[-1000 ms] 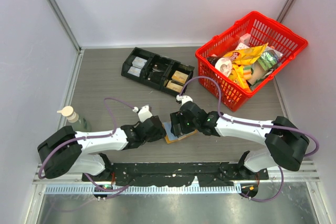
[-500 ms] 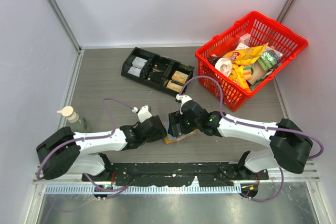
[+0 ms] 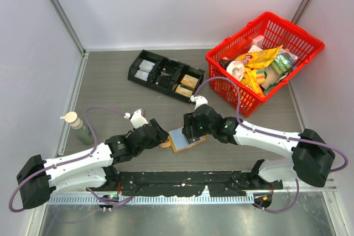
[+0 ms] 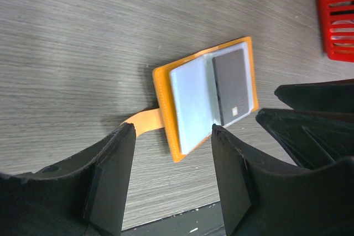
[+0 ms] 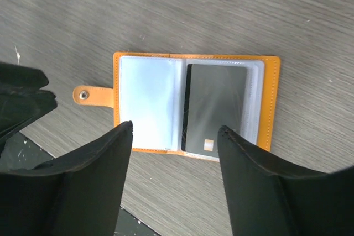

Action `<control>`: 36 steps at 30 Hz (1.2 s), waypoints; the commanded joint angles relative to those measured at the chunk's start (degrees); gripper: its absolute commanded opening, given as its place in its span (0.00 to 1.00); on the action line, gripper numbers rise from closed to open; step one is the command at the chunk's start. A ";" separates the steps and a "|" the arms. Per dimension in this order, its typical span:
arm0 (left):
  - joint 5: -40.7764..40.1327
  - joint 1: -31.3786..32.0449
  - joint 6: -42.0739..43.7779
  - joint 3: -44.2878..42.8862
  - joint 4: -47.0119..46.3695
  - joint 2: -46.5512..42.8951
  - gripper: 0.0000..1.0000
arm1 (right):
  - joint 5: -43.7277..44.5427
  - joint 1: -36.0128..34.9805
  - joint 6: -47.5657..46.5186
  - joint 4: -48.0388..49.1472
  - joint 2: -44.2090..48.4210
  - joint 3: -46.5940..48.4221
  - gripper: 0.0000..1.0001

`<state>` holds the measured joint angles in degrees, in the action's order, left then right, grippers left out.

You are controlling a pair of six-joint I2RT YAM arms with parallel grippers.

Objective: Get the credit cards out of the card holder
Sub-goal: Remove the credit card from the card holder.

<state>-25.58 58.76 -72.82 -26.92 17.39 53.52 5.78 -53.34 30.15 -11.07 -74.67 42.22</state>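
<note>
The card holder (image 3: pixel 181 140) lies flat and open on the table between the arms, orange with a snap tab (image 5: pixel 90 95) on its left. Its left sleeve (image 5: pixel 146 100) looks pale and empty. A dark grey credit card (image 5: pixel 215 106) with a small chip sits in the right sleeve. My left gripper (image 4: pixel 171 175) is open just left of and near the holder, with nothing between its fingers. Just above the holder's far edge hovers my right gripper (image 5: pixel 175 131), open and holding nothing. In the top view, the left gripper (image 3: pixel 159 135) and right gripper (image 3: pixel 191 131) flank the holder.
A black compartment tray (image 3: pixel 166 74) stands at the back centre. A red basket (image 3: pixel 263 62) full of packets is at the back right. A small bottle (image 3: pixel 77 125) stands at the left edge. The black base strip (image 3: pixel 182 178) runs along the near edge.
My left arm has risen and moved slightly left, beside the card holder. The holder now lies uncovered and open. The right gripper has shifted slightly toward the back.
</note>
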 commanded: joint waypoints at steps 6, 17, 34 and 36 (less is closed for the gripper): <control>4.48 0.30 4.52 -5.25 -14.90 7.02 0.56 | -3.91 7.01 -0.80 4.64 1.64 -2.66 0.42; 10.99 -0.58 3.21 -7.80 -27.23 24.70 0.49 | -16.67 14.84 0.26 15.11 -2.31 -8.20 0.17; 17.14 -3.13 -4.09 0.11 -46.29 35.25 0.54 | -20.10 15.02 3.42 20.91 -6.54 -14.71 0.15; 17.41 -3.13 -4.44 1.16 -48.58 35.43 0.54 | -20.72 15.02 3.95 21.53 -6.89 -14.97 0.15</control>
<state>-9.91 55.75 -76.01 -28.03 -24.82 87.74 -13.45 -38.50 32.36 9.30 -80.29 28.91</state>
